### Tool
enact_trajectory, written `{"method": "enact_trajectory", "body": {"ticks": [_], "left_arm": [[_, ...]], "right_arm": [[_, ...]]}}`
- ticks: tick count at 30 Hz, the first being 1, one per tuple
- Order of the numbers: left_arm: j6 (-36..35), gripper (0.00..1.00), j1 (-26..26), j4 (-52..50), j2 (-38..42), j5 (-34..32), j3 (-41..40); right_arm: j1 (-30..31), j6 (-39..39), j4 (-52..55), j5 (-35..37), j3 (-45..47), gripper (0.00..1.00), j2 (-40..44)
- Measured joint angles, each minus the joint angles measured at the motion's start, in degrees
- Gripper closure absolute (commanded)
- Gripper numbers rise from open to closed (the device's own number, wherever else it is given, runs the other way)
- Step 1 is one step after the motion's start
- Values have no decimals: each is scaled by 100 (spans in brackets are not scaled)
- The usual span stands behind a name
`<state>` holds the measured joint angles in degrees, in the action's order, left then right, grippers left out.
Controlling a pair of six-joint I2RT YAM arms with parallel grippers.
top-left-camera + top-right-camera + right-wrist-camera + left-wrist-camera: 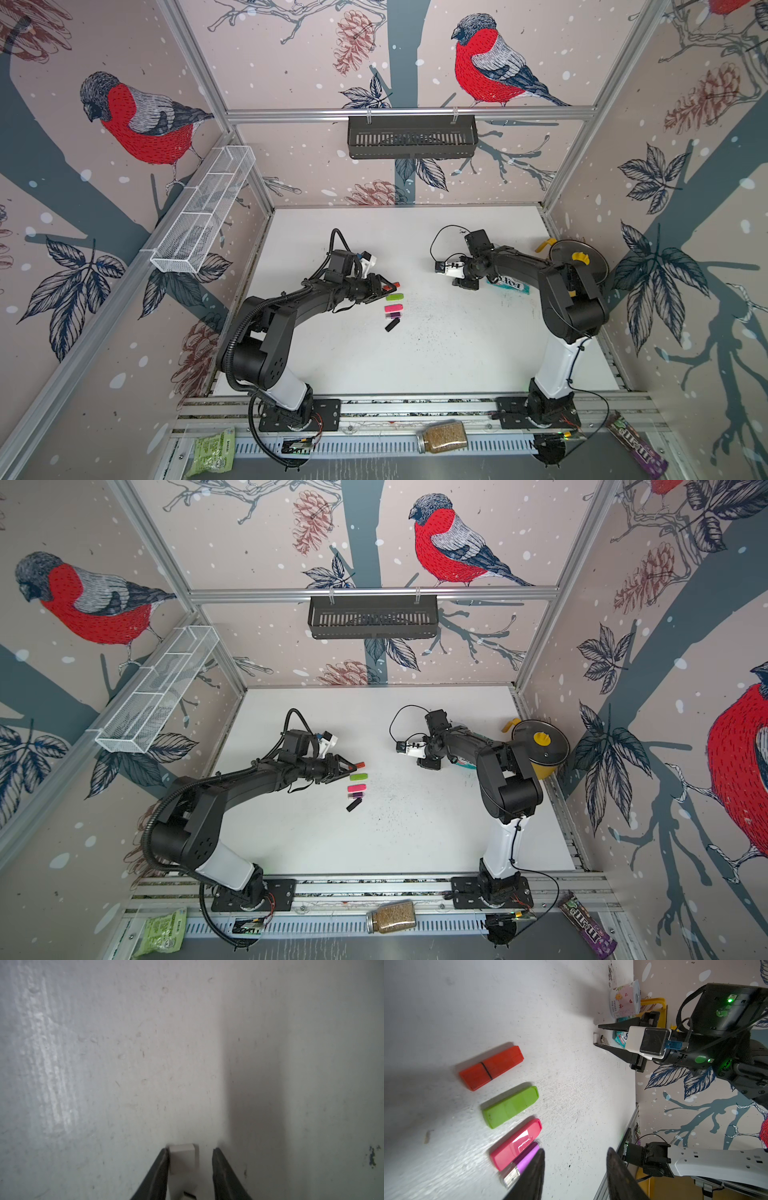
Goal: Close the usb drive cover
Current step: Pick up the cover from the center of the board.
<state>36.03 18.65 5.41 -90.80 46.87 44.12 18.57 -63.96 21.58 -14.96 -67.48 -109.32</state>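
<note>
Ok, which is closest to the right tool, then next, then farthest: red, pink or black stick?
From the right tool, in a top view:
1. red stick, far end of the row.
2. pink stick, middle.
3. black stick, near end, tilted.

pink drive (517, 1144): glossy plastic | orange drive (491, 1068): matt plastic | table (467, 1001): somewhat glossy, scuffed
</note>
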Motion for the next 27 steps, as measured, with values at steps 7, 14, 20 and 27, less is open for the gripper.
{"method": "enact_trajectory", "body": {"ticks": [7, 14, 20, 27], "left_arm": [[2, 52, 0, 0, 57, -2, -39], [4, 52, 0, 7, 188, -13, -111], [20, 52, 0, 31, 243, -20, -170], [66, 52, 9, 33, 269, -20, -177]], "right_arm": [[-63, 267, 103, -181, -66, 66, -87], [-66, 549, 214, -284, -122, 70, -186], [-50, 726, 208, -483, -68, 66, -131], [-26, 999, 81, -455, 85, 58, 11]]}}
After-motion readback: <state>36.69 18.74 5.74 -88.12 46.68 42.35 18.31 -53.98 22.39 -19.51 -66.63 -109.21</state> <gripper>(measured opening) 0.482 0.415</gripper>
